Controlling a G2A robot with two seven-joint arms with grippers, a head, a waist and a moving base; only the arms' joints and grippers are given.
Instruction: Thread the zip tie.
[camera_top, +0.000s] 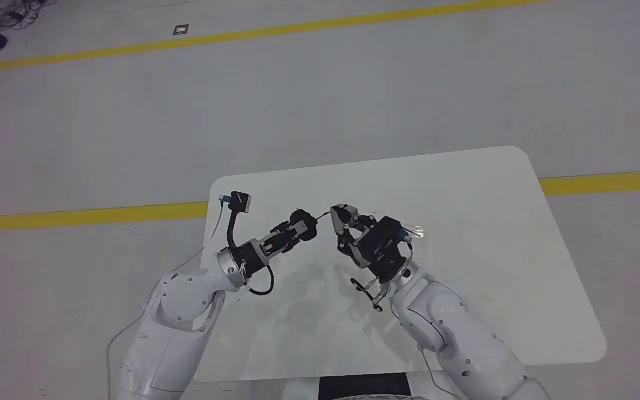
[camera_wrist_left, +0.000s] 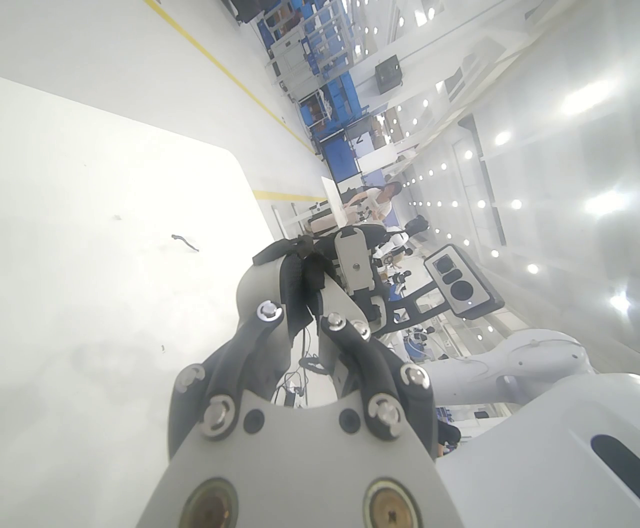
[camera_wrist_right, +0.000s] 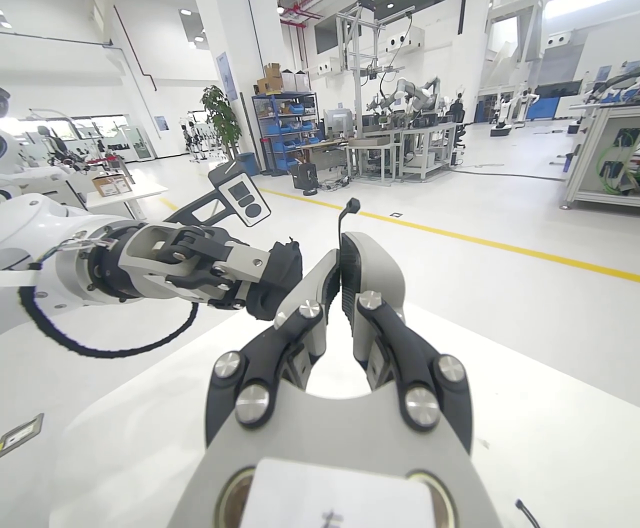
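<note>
1. Step in hand, as I read it: line-up before threading. I see no strap through the head yet, so no loop is made.
2. The right gripper (camera_wrist_right: 340, 272) is clenched on the zip tie (camera_wrist_right: 344, 225). The strap is pinched between its pads, and a short length sticks out past the fingertips, ending in the head (camera_wrist_right: 353, 204).
3. The zip tie is held in the air above the table (camera_top: 500, 250), left of centre, not touching it.
4. The left gripper (camera_wrist_right: 285, 280) sits just left of the right one, its tips near the right gripper's left finger. Its black-wrapped fingers look pressed together, and I can't see anything held between them.
5. The rest of the strap is hidden between the right pads, so I can't tell where the tail runs. The top view shows a thin line between the 2 grippers, too small to say whether it's the strap.
6. Next move, my guess: the left gripper takes the free tail, bends it round and feeds it into the head slot. That calls for fine alignment, since the slot is small and the strap is likely springy.
7. 1 small dark scrap (camera_wrist_left: 185, 243) lies on the table, well apart from both grippers.
</note>
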